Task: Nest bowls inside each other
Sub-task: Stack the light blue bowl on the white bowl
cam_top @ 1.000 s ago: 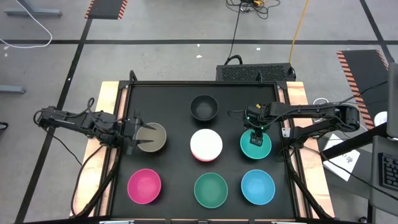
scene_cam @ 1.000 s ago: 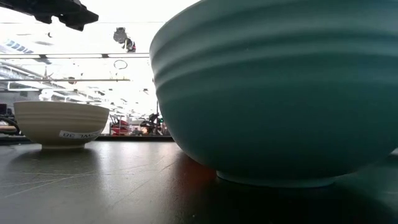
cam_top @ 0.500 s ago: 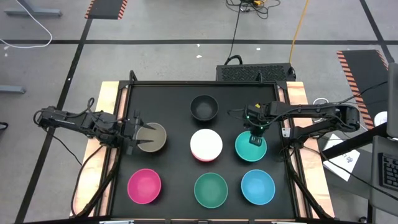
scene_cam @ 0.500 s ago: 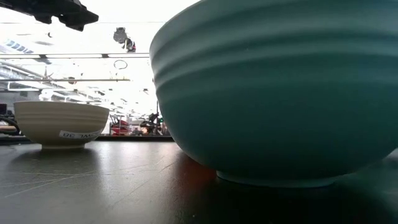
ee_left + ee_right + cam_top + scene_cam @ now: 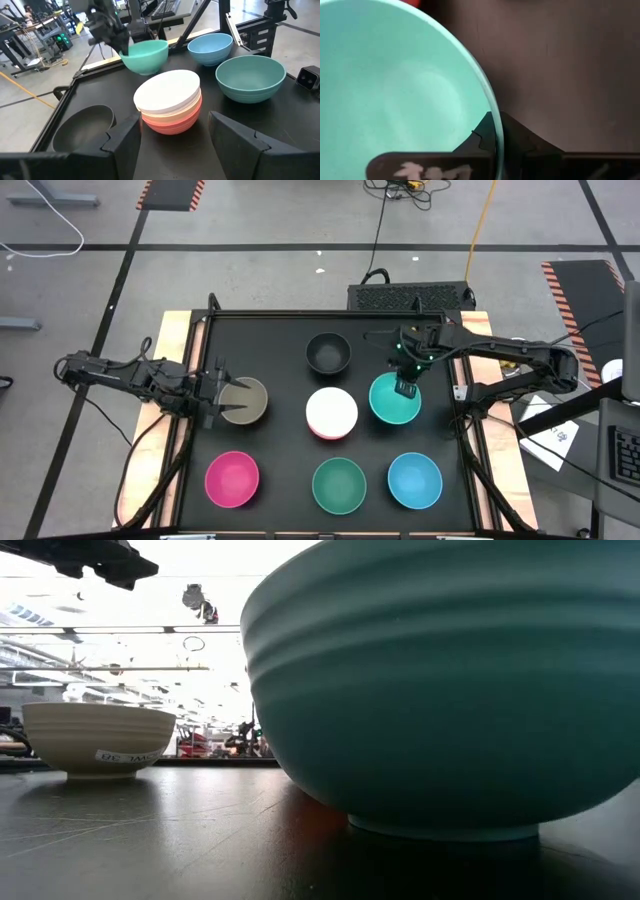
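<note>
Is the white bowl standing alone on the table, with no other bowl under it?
No, in the left wrist view the white bowl sits nested in a peach bowl, whose side shows below its rim.

Grey concrete floor [image 5: 250, 220] carries black tape lines and orange-black hazard mats [image 5: 170, 192]. Cables [image 5: 40, 225] cross it. Bright ceiling lighting fills the room beyond.

The right gripper [image 5: 121, 46] holds a teal bowl [image 5: 145, 55] off the table [image 5: 280, 125].

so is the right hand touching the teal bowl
Touching. The right wrist view shows the right hand pinching the teal bowl by its rim, one finger on each side.
</note>
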`<state>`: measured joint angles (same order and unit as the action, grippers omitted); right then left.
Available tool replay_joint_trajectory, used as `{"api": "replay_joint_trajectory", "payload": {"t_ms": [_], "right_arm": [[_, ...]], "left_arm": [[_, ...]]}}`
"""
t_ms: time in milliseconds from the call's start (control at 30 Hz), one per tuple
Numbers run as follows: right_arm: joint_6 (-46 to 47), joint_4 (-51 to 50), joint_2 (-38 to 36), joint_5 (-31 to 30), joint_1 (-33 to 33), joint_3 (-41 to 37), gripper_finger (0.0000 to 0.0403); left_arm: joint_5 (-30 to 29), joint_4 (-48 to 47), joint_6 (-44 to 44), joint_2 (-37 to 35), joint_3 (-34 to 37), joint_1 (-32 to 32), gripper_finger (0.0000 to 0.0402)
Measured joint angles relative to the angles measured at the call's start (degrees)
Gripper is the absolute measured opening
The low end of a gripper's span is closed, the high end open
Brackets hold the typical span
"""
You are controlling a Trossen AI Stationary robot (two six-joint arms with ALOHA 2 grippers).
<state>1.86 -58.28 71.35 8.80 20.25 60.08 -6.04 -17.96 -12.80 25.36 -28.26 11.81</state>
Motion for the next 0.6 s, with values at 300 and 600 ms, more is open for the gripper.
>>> {"api": "replay_joint_trajectory", "payload": {"t_ms": [300,600], "right_arm": [[-0.40,-6.13,2.37,-1.10,-0.89,13.69,0.0001],[-1.16,-10.53,13.19,-1.28,-6.06,27.07,0.0000]], "left_arm": [[0.02,-0.02,-0.01,0.00,-0.01,0.00,0.0232],[0.04,-0.14,0.00,0.00,0.00,0.00,0.0232]]}}
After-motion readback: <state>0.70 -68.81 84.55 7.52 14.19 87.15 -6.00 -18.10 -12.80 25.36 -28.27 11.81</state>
